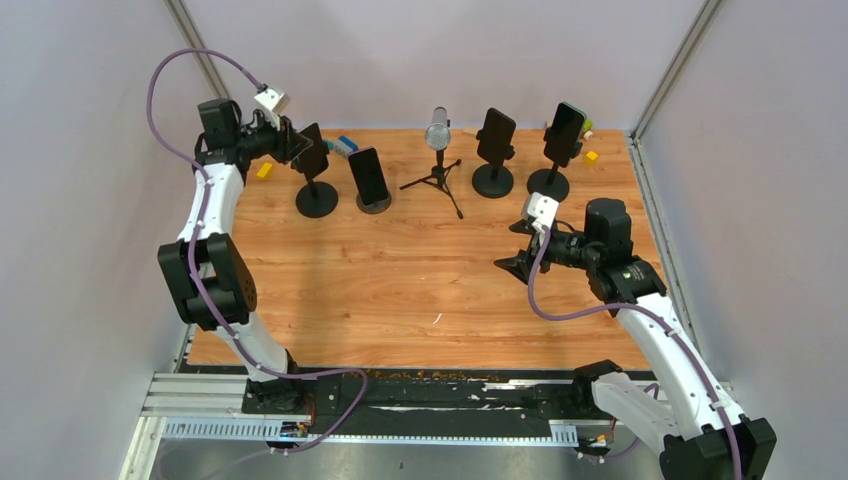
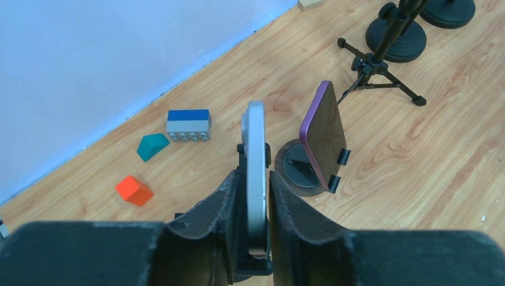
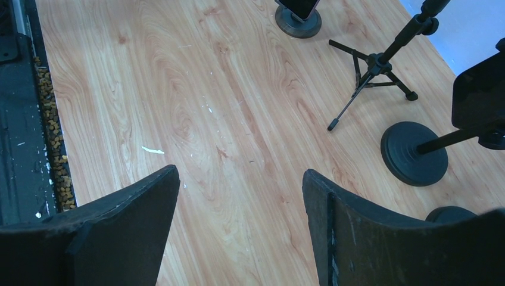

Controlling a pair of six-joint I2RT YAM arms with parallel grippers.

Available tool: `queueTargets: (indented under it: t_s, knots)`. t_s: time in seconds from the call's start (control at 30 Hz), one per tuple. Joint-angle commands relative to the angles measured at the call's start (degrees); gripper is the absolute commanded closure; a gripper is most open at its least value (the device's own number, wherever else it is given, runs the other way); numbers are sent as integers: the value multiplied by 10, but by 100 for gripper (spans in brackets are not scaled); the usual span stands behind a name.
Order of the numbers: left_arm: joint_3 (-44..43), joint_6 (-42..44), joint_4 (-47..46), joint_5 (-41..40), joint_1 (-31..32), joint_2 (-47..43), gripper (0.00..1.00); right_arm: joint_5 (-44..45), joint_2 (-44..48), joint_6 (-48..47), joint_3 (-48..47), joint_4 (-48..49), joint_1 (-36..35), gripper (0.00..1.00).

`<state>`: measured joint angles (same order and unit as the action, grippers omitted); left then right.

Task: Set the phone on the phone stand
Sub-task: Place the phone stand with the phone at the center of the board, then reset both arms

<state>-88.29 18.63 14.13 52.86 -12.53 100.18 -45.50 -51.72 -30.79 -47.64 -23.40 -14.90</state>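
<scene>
Grips the phone (image 2: 255, 143) in the left gripper (image 2: 255, 176), clamped on its two broad faces, lower end down in the cradle of the phone stand (image 1: 316, 200) on the left arm's side of the microphone tripod (image 1: 436, 178). Holds the right gripper (image 3: 239, 173) spread apart and empty above the desk (image 1: 420, 290), on the tripod's other side.

Could tip the phone out if let go before the lower edge seats. Could also drag the stand over if a pad sticks on withdrawal, or bump the purple phone (image 2: 324, 134) between it and the tripod.

Stands the long axis nearly upright off the desk, thin silver edge toward the wrist camera.
</scene>
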Motion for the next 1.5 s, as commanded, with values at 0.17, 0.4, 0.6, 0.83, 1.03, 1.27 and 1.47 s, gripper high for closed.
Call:
queueTargets:
  t_s: [0.17, 0.4, 0.6, 0.83, 1.03, 1.27, 1.47]
  knots:
    - [4, 59, 15, -40, -6, -63, 30, 7, 1, -5, -9, 6, 5, 22]
    - [59, 17, -5, -122, -6, -158, 0, 30, -6, 9, -16, 6, 8, 19]
    - [138, -51, 1, -188, -6, -259, 0, 94, -18, 53, -36, 10, 20, 11]
    - [275, -135, -4, -195, -7, -382, 0, 196, -19, 142, -51, 33, 68, 0]
    - [338, -138, 30, -206, -6, -489, 0, 248, -13, 202, -54, 19, 122, 0]
    - [372, -116, 86, -212, -7, -564, 0, 359, 45, 214, -46, -24, 132, 0]
    - [375, -114, 180, -208, -6, -613, 0, 389, 120, 212, -8, -40, 132, 0]
